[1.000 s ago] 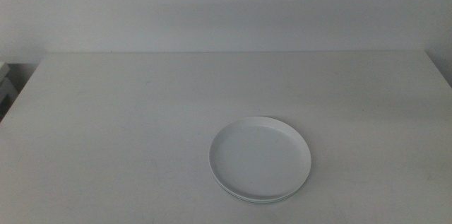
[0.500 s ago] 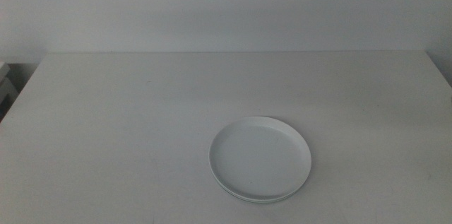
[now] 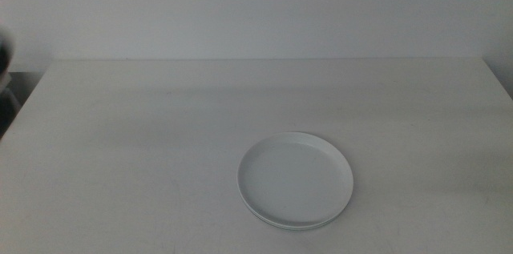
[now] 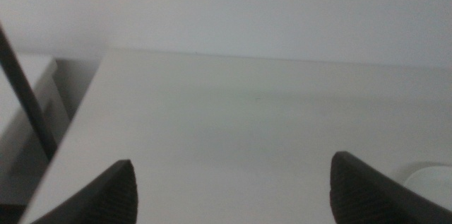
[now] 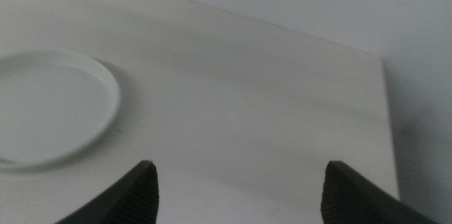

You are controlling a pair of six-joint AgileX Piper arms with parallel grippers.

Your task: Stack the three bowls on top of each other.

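The bowls [image 3: 295, 180] sit as one stack on the white table [image 3: 144, 126], right of centre and near the front edge. The top one looks white. A thin rim of a lower bowl [image 3: 288, 226] shows under its front edge, and how many lie beneath I cannot tell. Part of my left gripper appears at the left border of the middle view. My left gripper [image 4: 232, 162] is open and empty above the table's left part, with the edge of the stack [image 4: 432, 180] just past one jaw. My right gripper [image 5: 239, 166] is also open and empty, with the stack [image 5: 49, 107] off to one side of it.
The table's far edge meets a plain wall. Beyond the table's left edge stand a low white piece of furniture [image 4: 21, 104] and a dark slanted rod [image 4: 25, 90]. A dark blurred part of my left gripper shows at the left border of the middle view.
A dark blurred part of my left gripper has come into the left border of the middle view. The stack of bowls has not moved.
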